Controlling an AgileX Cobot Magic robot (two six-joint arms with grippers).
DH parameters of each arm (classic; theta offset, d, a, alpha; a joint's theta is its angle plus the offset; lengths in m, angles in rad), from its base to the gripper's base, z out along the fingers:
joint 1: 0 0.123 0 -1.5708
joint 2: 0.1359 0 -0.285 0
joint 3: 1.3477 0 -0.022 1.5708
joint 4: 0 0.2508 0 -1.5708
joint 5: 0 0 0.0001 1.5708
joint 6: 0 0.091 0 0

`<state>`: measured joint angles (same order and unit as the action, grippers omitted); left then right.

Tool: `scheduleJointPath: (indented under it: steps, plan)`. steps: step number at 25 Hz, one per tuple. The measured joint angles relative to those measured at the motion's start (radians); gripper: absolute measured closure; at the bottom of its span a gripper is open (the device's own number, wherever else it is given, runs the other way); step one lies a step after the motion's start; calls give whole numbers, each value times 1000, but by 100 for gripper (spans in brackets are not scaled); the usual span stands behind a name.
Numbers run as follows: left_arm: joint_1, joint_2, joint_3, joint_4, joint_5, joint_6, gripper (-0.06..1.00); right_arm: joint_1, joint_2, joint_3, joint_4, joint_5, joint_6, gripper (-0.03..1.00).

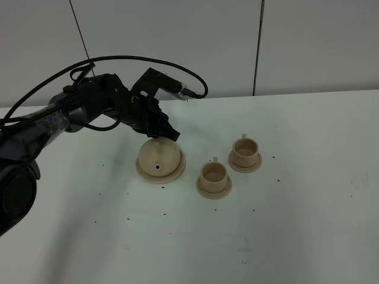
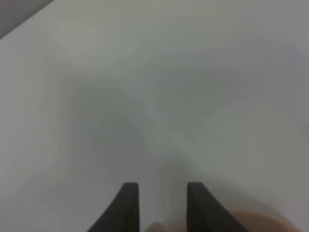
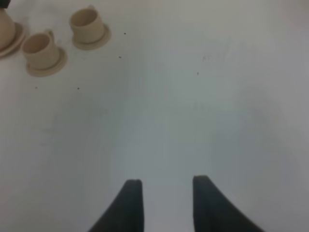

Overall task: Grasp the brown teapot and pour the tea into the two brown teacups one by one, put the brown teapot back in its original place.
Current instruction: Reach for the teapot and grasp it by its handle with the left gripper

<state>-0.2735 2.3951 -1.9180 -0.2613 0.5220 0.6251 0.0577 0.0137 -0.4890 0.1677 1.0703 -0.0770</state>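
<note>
The brown teapot (image 1: 159, 157) sits on its wide saucer, the original place (image 1: 176, 171), left of the middle of the table, with its spout towards the front. My left gripper (image 1: 167, 135) hangs just over the pot's back top. In the left wrist view its jaws (image 2: 159, 188) stand open with bare table between the tips and a tan blur (image 2: 256, 223) at the frame's edge. The two brown teacups (image 1: 213, 173) (image 1: 244, 149) stand on small saucers to the pot's right. My right gripper (image 3: 164, 186) is open over bare table, far from the cups (image 3: 41, 47) (image 3: 88, 23).
The white table (image 1: 284, 236) carries small dark specks around the tea set. A grey panelled wall runs along the back edge. The left arm and its black cable (image 1: 65, 115) stretch in from the left side.
</note>
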Motion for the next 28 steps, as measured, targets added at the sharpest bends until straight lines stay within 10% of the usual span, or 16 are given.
scheduleJointPath:
  steps: [28]
  plan:
    - [-2, -1, 0, 46, 11, -2, 64, 0, 0, 0, 0, 0, 0, 72]
